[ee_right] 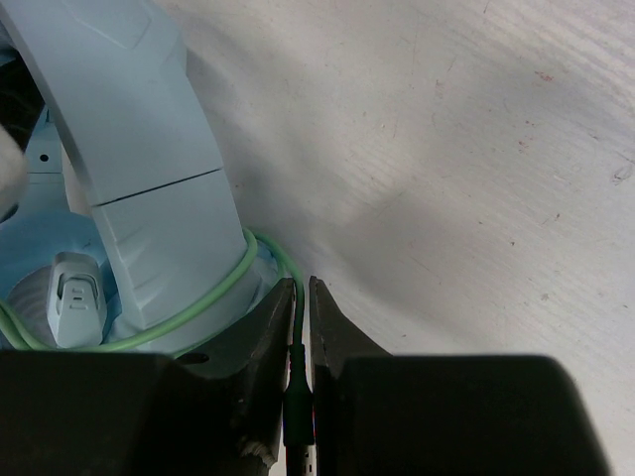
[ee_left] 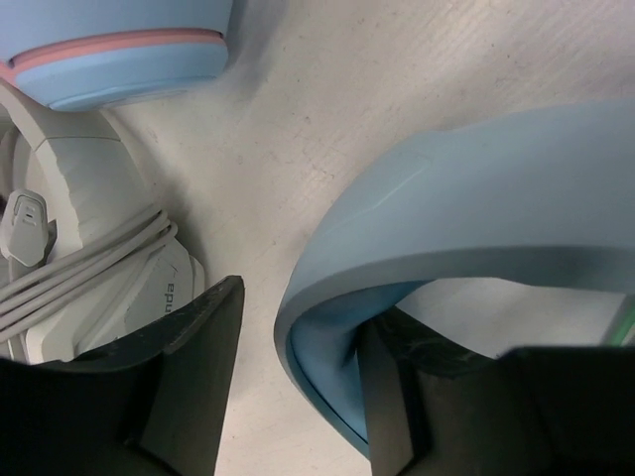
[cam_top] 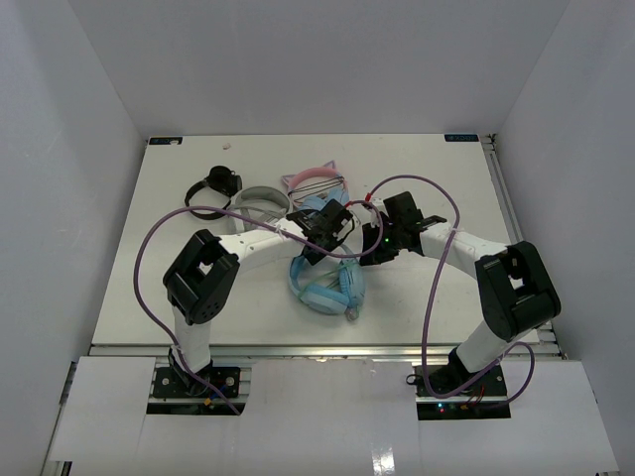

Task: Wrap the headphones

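The light-blue headphones lie in the middle of the table, between the two arms. My left gripper hangs over the headband and is open. In the left wrist view the headband curves between the fingers; it rests against the right finger and stands clear of the left one. My right gripper is shut on the thin green cable just above its dark plug. The cable loops round the base of the headband arm beside an ear cup.
Behind the headphones lie a pink cat-ear pair, a grey-white pair and a black pair. The grey-white pair and its bundled cable sit close to my left finger. White walls enclose the table on three sides.
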{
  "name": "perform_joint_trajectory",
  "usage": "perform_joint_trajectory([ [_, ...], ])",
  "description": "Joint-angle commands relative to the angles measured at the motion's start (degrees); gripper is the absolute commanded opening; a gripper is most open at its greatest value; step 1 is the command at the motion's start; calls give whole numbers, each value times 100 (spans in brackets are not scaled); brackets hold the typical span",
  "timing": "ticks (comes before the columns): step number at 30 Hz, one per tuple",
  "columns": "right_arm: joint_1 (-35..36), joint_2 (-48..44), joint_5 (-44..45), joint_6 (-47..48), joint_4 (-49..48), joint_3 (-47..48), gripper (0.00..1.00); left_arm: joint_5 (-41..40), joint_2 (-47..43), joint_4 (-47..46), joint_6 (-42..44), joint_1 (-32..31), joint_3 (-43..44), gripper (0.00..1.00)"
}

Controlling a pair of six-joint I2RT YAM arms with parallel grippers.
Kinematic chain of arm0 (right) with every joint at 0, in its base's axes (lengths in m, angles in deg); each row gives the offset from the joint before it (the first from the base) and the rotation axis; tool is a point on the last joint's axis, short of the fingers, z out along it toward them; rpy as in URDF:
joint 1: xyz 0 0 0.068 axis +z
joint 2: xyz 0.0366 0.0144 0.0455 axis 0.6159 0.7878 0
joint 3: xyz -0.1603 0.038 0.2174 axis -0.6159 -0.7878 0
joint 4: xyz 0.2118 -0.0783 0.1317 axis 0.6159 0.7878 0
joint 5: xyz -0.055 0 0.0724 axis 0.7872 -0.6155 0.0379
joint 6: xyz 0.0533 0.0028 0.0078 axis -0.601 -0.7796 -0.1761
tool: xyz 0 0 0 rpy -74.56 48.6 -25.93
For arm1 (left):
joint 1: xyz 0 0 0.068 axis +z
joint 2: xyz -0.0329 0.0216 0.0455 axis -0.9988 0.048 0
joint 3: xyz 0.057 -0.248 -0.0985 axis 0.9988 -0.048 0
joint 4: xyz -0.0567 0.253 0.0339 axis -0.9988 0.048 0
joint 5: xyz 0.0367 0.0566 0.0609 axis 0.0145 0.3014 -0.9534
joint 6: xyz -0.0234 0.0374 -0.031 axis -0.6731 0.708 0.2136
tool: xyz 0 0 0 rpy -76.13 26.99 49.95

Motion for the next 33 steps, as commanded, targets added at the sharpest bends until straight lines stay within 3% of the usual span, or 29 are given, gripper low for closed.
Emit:
perform_joint_trajectory([
  [1, -27, 75, -49, 16, -154, 78, 18, -102, -322, -128, -237, 15, 290, 60],
  [16, -27, 121, -51, 16, -136, 113, 20, 17, -897, -106, -554, 118, 236, 68],
  [25, -27, 121, 90, -1, -111, 112, 26, -307, -1161, 184, -1048, 141, 344, 70],
  [33, -27, 121, 92, -1, -110, 122, 26, -165, -932, 162, -1071, 166, 302, 72],
])
